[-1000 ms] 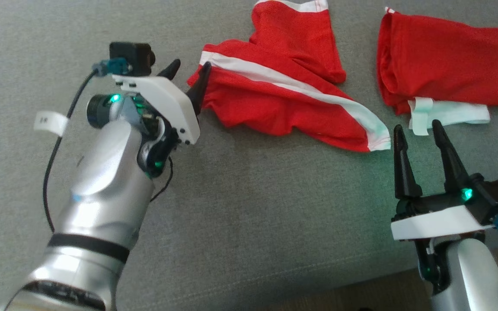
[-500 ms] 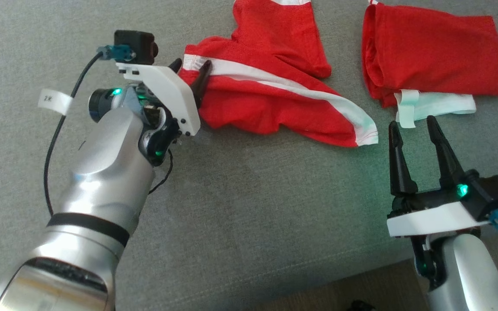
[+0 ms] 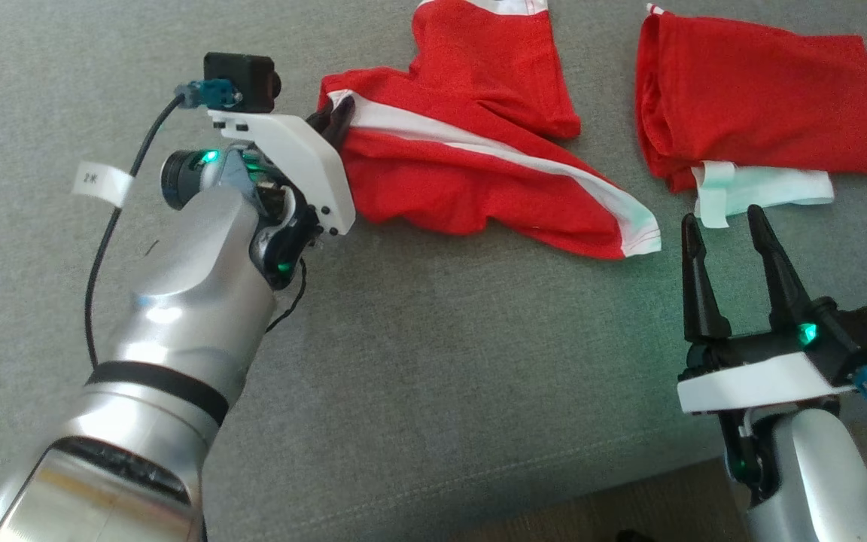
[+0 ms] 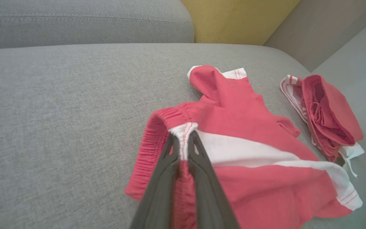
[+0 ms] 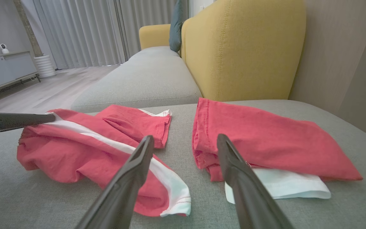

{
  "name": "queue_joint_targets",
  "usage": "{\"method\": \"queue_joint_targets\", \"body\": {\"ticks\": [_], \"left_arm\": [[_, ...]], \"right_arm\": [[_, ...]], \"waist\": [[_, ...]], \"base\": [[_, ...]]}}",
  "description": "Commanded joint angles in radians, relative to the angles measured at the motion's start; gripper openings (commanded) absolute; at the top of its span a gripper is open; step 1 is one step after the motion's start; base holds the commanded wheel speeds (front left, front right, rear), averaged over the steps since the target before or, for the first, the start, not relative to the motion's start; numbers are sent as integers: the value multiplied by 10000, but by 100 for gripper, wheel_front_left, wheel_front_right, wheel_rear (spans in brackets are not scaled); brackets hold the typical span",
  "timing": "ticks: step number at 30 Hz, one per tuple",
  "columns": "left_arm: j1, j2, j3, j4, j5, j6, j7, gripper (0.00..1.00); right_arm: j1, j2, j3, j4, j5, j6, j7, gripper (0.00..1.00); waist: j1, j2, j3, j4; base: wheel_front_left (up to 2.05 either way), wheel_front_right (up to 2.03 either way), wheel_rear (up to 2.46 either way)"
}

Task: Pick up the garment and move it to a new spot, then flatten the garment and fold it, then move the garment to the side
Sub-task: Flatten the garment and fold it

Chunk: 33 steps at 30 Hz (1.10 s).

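- The red shorts [image 3: 479,181] lie crumpled on the grey sofa seat cushion [image 3: 441,361], toward its far edge. Their long axis runs from the waistband [image 4: 151,149] at the left to a white-trimmed leg hem [image 3: 640,226] at the right.
- The left gripper [image 4: 184,140] has its jaws clamped on the waistband, right where the white side stripe [image 4: 233,152] ends.
- The right gripper [image 3: 722,218] hovers with jaws apart, just to the right of that hem and touching nothing. It is the arm nearer the free end.
- A folded red garment [image 3: 757,98] lies apart, toward the cushion's right edge.
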Motion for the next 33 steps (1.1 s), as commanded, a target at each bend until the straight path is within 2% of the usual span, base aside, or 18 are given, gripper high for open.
{"method": "queue_joint_targets", "body": {"ticks": [1,9,15,26,33], "left_arm": [[-561,192,111,-260,-93,-22,-208,0],[-430,191,-230,-441,-216,14,-928,0],[-416,322,-292,-552,-417,-80,-619,0],[-584,688,-589,-597,-446,-155,56,0],[-602,730,-685,-679,-440,-144,76,0]], "right_arm": [[-285,-45,128,-263,-121,-7,8,100],[-432,-45,58,-34,-867,-7,363,100],[-1003,-191,334,571,-1344,-7,1175,100],[-2541,-1328,1850,2699,-282,-7,2952,100],[-2873,-1492,2352,3569,244,-7,3054,100]], "waist": [[-1,0,-37,59],[-1,0,-312,494],[-1,0,-468,633],[-1,0,-683,462],[-1,0,-599,490]], "base": [[0,0,0],[0,0,0],[0,0,0],[0,0,0],[0,0,0]]}}
